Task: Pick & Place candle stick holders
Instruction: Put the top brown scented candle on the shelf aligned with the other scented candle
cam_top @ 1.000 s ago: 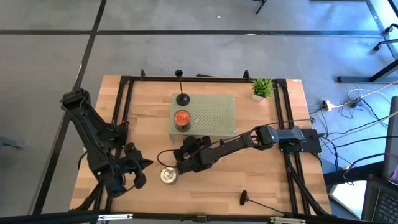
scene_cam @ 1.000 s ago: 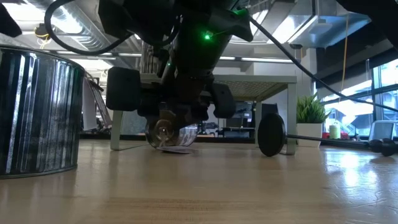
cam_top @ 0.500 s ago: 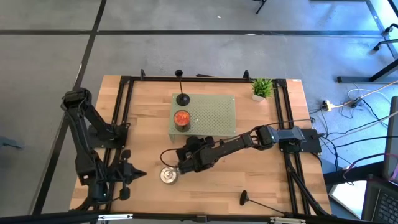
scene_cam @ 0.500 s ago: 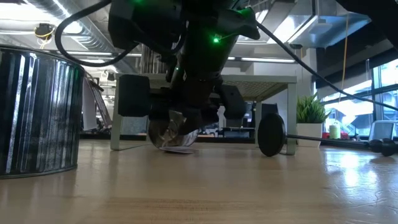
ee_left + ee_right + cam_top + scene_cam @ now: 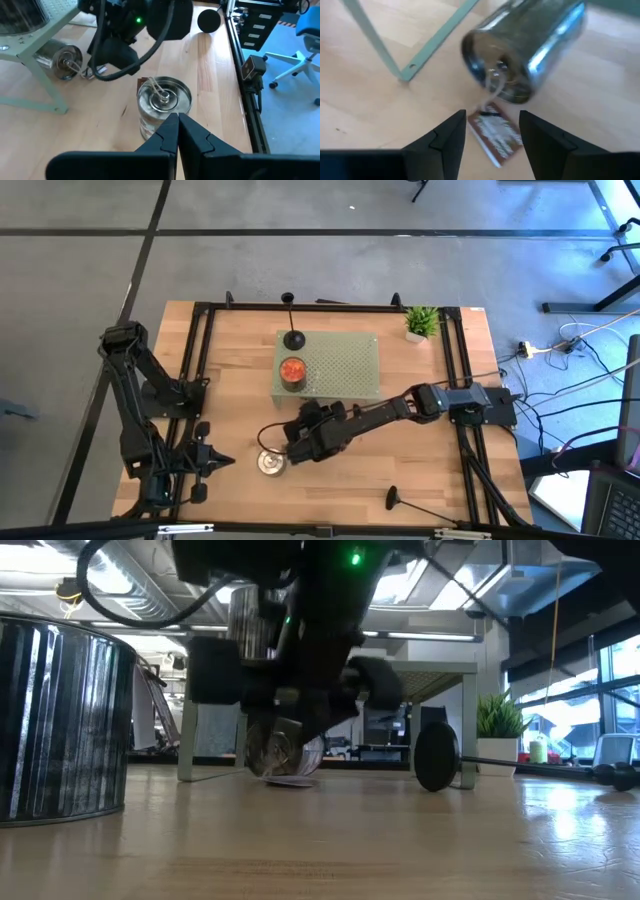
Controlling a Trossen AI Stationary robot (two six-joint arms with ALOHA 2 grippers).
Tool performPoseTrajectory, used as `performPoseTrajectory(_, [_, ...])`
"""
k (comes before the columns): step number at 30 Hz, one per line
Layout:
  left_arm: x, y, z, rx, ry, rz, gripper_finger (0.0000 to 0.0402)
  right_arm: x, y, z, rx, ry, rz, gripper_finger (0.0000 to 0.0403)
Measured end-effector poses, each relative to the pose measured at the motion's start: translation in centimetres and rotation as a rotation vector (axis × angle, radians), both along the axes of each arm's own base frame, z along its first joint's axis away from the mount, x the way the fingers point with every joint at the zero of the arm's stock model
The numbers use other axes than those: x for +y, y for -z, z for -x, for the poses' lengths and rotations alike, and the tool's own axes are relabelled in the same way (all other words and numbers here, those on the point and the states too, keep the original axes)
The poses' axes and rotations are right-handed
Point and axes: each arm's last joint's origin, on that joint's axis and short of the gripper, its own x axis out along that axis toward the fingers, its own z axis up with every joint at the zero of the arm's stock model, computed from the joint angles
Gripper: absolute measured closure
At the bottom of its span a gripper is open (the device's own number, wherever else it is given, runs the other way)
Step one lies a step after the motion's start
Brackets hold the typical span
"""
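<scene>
One black candle stick holder (image 5: 293,337) stands upright by its round base on the green perforated stand (image 5: 340,365). Another holder (image 5: 392,498) lies on its side at the table's near right, also seen as the holder (image 5: 436,754) in the low view. My right gripper (image 5: 492,135) is open and slants down just short of a silver can (image 5: 522,55) lying on its side, with the can's tag (image 5: 495,131) on the wood between its fingers. My left gripper (image 5: 177,131) is shut at the near left, to the left of an upright silver can (image 5: 164,100).
An orange-topped can (image 5: 292,369) stands on the green stand beside the upright holder. A small potted plant (image 5: 421,321) sits at the far right corner. Black frame rails (image 5: 455,380) run along the table's sides. Bare wood lies between the upright silver can and the near edge.
My left gripper has drawn back toward the table's near left corner, rolling as it went, and has then kept still, shut. My right gripper has risen a little over the lying can, which stays where it was.
</scene>
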Motion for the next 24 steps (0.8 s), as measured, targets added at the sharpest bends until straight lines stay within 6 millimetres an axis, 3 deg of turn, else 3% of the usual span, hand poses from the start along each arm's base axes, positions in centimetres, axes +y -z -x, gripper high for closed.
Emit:
performPoseTrajectory(3, [0.0, 0.0, 0.0, -0.005, -0.002, 0.000, 0.0400, 0.0, -0.9, 0.5, 0.010, 0.041, 0.015, 0.0214])
performPoseTrajectory(9, [0.0, 0.0, 0.0, -0.005, -0.004, 0.003, 0.0400, -0.3, -0.8, 1.3, 0.045, 0.093, 0.028, 0.0214])
performPoseTrajectory(24, [0.1, -0.1, -0.1, -0.029, -0.014, -0.009, 0.0400, -1.8, -0.2, 0.0, 0.011, 0.074, 0.036, 0.0214])
